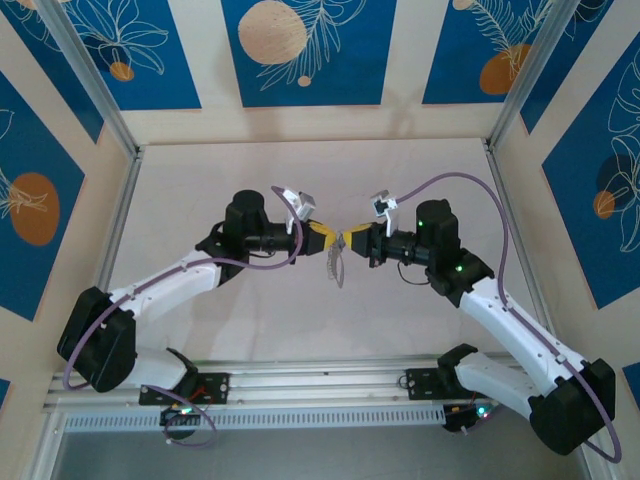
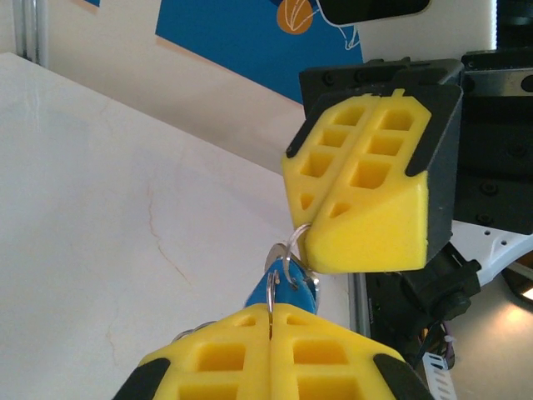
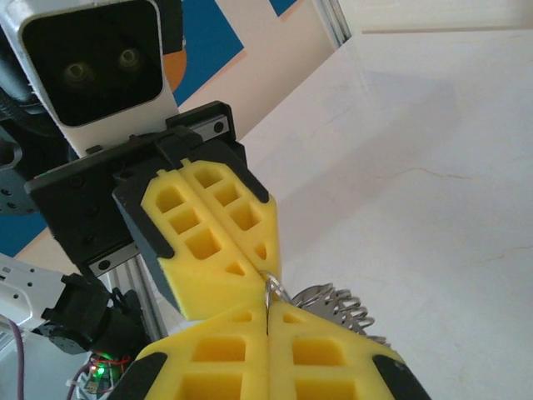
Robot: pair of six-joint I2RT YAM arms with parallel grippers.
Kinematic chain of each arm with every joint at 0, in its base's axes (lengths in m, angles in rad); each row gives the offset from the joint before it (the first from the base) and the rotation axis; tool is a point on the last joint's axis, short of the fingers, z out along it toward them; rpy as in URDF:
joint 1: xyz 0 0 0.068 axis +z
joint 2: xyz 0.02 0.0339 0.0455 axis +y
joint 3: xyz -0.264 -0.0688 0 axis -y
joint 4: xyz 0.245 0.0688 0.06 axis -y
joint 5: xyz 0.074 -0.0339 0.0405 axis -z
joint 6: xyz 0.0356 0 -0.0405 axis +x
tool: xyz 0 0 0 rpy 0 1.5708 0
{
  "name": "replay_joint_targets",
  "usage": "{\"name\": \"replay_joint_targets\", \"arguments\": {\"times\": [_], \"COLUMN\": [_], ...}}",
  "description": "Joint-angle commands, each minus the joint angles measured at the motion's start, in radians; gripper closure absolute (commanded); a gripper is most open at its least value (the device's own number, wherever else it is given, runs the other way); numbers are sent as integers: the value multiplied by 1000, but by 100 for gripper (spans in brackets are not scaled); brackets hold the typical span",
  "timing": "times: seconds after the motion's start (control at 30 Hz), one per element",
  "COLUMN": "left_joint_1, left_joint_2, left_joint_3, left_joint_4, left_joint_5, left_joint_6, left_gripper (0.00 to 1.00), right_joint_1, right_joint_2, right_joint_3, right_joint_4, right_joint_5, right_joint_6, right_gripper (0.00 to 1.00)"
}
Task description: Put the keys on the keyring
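Both grippers meet tip to tip above the middle of the table. My left gripper [image 2: 272, 310] is shut on a thin silver ring at the key [image 2: 287, 290], whose bright blue head pokes out just past its fingertips. My right gripper [image 3: 268, 307] is shut on a thin wire ring directly against the left gripper [image 3: 266, 268]. The keyring [image 3: 337, 304], a grey metal loop with pale bumps along one edge, hangs beside the pinch point. From above, the left gripper [image 1: 326, 238] and right gripper [image 1: 350, 240] touch, and the keyring [image 1: 337, 268] dangles below them. The key's blade is hidden.
A pale marble-like table [image 1: 300, 170] lies under both arms, with aluminium rails [image 1: 120, 220] along its sides and a cable rail [image 1: 320, 375] at the near edge. Blue patterned wall panels [image 1: 300, 50] close in the back and sides.
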Motion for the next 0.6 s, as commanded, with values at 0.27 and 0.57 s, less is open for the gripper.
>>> {"name": "replay_joint_targets", "arguments": {"times": [0.27, 0.57], "left_joint_1": [-24, -30], "left_joint_2": [-23, -21], "left_joint_3": [51, 54], "left_joint_4": [0, 1], "left_joint_5": [-5, -4], "left_joint_6": [33, 36], "left_gripper": [100, 100], "right_joint_1": [12, 25], "right_joint_2": [19, 42], "right_joint_3": [41, 54], "right_joint_4": [-22, -45], "right_joint_5": [2, 19], "right_joint_6": [-25, -38], "right_gripper": [100, 100]}}
